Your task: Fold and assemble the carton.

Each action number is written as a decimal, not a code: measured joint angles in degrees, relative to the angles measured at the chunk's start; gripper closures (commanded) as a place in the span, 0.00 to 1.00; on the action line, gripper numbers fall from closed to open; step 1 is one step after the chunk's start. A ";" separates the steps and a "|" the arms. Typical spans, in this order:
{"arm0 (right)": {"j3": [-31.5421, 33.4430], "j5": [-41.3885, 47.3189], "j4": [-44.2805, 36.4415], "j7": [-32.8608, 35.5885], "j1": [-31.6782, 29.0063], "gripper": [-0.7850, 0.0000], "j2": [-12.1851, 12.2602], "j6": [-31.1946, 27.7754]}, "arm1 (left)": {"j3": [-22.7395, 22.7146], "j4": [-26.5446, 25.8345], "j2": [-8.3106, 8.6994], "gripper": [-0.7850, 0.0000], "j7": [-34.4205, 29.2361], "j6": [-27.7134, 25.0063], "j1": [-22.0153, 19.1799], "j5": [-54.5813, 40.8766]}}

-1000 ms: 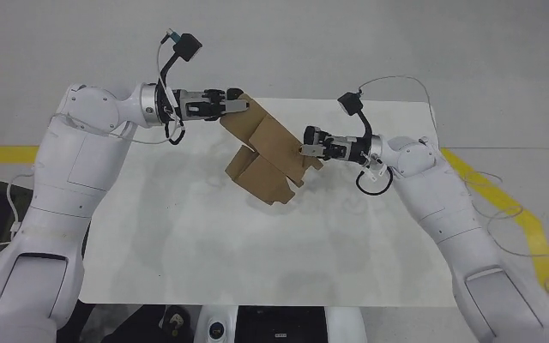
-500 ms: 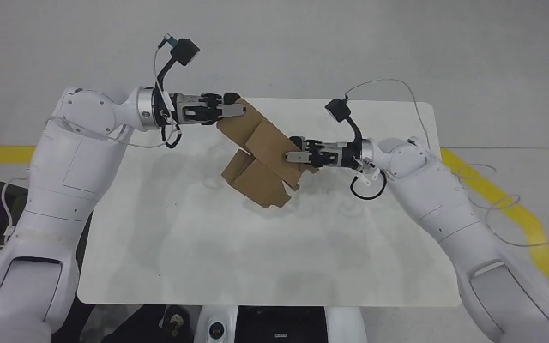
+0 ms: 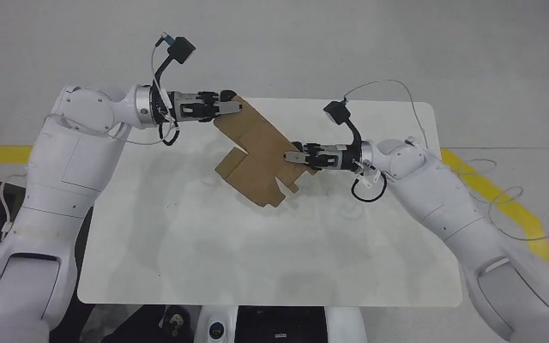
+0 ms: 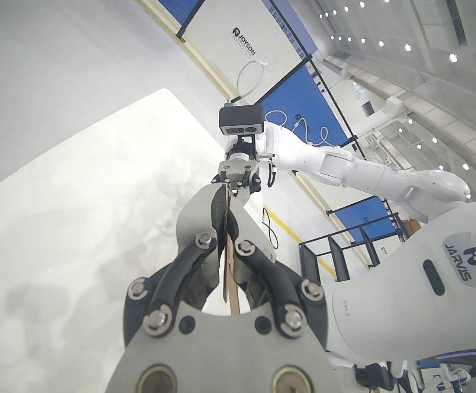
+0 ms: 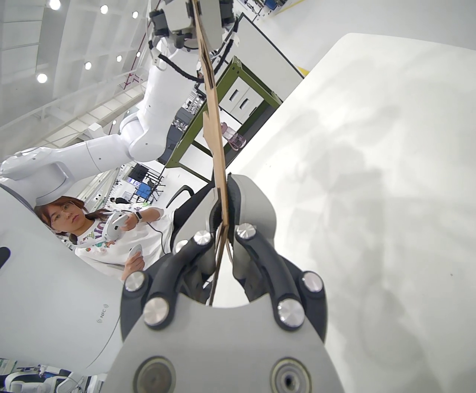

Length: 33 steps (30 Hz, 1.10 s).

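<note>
A brown cardboard carton [image 3: 257,159], spread out nearly flat, hangs above the white table [image 3: 171,240] between both arms. My left gripper [image 3: 233,107] is shut on its far upper corner; in the left wrist view the carton's edge [image 4: 225,238] runs between the closed fingers [image 4: 197,212]. My right gripper [image 3: 292,157] is shut on the carton's right side flap, and in the right wrist view the thin carton edge [image 5: 214,111] rises from its closed fingers [image 5: 253,208] toward the left gripper [image 5: 202,15].
The table's surface around and below the carton is bare white. The table's far right corner [image 3: 425,107] lies behind the right arm. A yellow floor line [image 3: 17,154] runs past the table's left and right sides.
The carton has been pulled from a partly folded shape into a flatter sheet. My right gripper moved left and closed on the flap; my left gripper shifted slightly left and up.
</note>
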 measured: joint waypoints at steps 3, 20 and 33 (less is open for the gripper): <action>-1.21 2.28 -0.37 -0.73 0.29 1.00 0.32 -0.72 | 0.17 1.52 -0.10 0.00 0.60 -0.61 -0.83 -0.11; 1.19 14.66 5.75 -1.83 2.13 1.00 -1.12 5.66 | -1.96 9.12 -0.04 0.00 6.09 -2.47 -1.08 1.11; 3.45 12.29 6.15 -6.33 1.46 1.00 -3.34 11.05 | -1.70 0.71 0.32 0.00 2.66 -0.50 5.63 -2.56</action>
